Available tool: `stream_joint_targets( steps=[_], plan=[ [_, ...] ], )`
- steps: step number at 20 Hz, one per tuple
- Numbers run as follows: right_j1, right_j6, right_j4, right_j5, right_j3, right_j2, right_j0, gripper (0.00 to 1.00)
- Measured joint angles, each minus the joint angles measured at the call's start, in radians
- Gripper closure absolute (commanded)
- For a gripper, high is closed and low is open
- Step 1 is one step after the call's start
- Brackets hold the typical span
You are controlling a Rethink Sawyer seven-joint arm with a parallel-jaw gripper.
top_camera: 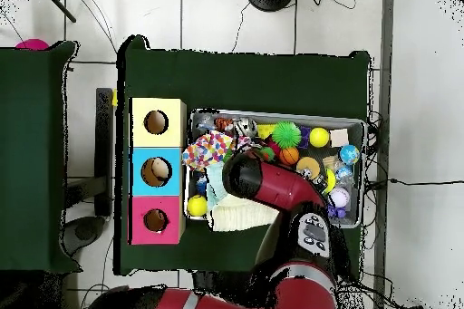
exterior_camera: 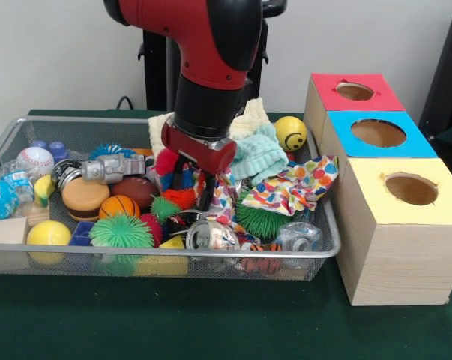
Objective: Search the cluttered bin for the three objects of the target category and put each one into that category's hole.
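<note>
The gripper (exterior_camera: 201,193) sits low in the wire-mesh bin (exterior_camera: 327,251), among spiky rubber balls and soft cloths; whether it pinches anything, I cannot tell. Three square wooden boxes (exterior_camera: 394,240) with round holes stand at the bin's 3 o'clock.

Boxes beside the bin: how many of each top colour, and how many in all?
Red top: 1
Blue top: 1
Yellow top: 1
Total: 3 boxes, each with one round hole.
</note>
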Motion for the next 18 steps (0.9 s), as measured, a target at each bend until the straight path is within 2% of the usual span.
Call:
stream_joint_targets(
  steps=[4,11,18],
  plan=[
    [0.0,0.006,0.044,0.0,0.009,0.0,0.01,0.0],
    [0.0,0.01,0.174,-0.001,0.055,0.0,0.029,0.0],
    [0.0,0.01,0.245,0.0,0.066,0.0,0.056,0.0]
  ],
)
